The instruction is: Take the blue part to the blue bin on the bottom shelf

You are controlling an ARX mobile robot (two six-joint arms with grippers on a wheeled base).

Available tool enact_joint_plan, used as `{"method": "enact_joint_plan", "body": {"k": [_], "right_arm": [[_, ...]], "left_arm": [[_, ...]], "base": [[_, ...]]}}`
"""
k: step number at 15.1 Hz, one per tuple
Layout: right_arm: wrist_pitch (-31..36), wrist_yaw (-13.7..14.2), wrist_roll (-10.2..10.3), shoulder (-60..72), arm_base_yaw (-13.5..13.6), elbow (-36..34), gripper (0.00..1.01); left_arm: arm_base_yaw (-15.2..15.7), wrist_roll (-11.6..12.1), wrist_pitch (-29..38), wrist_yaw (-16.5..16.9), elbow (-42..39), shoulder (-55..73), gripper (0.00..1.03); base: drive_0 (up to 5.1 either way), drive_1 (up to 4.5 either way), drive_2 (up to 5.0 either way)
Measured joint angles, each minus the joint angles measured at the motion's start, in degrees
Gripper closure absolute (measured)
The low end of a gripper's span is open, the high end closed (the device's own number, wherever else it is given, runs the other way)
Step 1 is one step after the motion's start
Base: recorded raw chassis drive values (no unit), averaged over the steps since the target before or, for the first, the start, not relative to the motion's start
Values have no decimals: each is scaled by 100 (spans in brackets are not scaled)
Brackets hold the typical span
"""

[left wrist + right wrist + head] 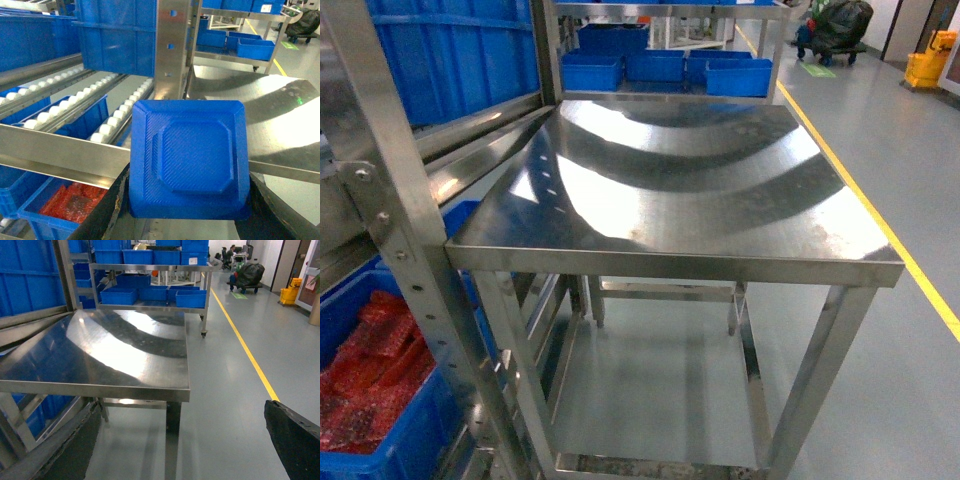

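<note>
The blue part (190,155) is a square ribbed plastic piece with cut corners and a raised middle. It fills the centre of the left wrist view, and my left gripper (190,202) is shut on its lower edge, with black fingers (107,212) on both sides. Low in the rack on the left sits a blue bin (395,440) holding red parts (70,202). The bottom shelf under that bin is hidden. My right gripper (180,445) hangs open over the grey floor with nothing in it. Neither gripper shows in the head view.
A small steel table (680,190) stands straight ahead. The rack's upright post (390,230) is at the left. A level of white rollers (75,102) with a flat steel lip (55,150) crosses above the bin. More blue bins (655,68) stand on a far rack. A yellow floor line (880,220) runs on the right.
</note>
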Motion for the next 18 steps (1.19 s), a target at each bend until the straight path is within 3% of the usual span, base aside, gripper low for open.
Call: {"method": "enact_joint_plan", "body": {"k": [18], "right_arm": [[4,0,0,4,0,0,3]], "left_arm": [[0,0,11,-4,0,0,59]], "base": [[-499,237,237]]}}
